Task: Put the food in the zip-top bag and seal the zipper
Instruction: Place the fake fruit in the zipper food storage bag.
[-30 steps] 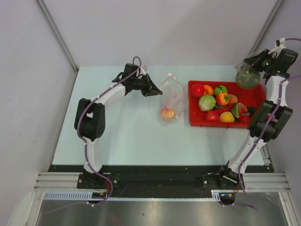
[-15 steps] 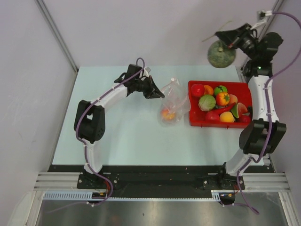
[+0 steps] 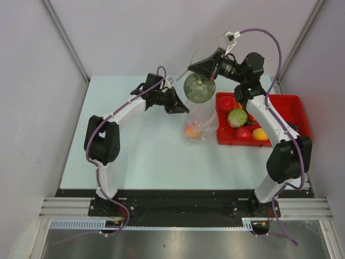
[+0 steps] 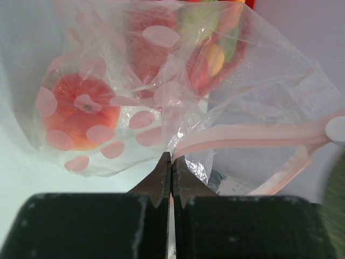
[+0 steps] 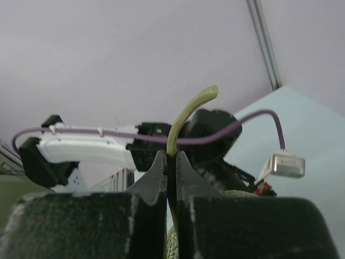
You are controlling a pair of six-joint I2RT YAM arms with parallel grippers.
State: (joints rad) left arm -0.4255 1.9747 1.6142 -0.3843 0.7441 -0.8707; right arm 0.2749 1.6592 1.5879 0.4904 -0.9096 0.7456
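Overhead, the right gripper (image 3: 193,66) hangs in the air beyond the far edge of the table (image 3: 135,156), its jaws pressed together on the thin curved stem (image 5: 186,116) of the round green melon (image 3: 198,88). The melon dangles below the fingers, clear of the surface, directly over the far end of the zip-top bag (image 3: 198,121) and just left of the red tray (image 3: 294,100). In the right wrist view the stem runs up between the two dark fingertips (image 5: 159,172) and bends over above them.

The left gripper (image 3: 183,108) reaches in from the left, and its jaws are fully closed on the clear plastic at the bag's mouth. The left wrist view shows the crinkled film pinched between its fingers right where the pink zipper (image 4: 253,135) begins. The zipper's two strips stand apart, so the mouth gapes, with a white slider (image 4: 337,129) at the strip's right end.

The bag lies near the middle of the table's far edge, its closed end towards the arms. One orange-red fruit (image 3: 191,130) sits inside it at that near end.

The tray rests at the table's far right corner, close beside the bag. Several pieces lie in it: a red tomato (image 3: 226,102), a pale green cabbage (image 3: 237,117), a yellow piece (image 3: 260,134) and a red piece (image 3: 243,132). The right arm hides part of the tray.
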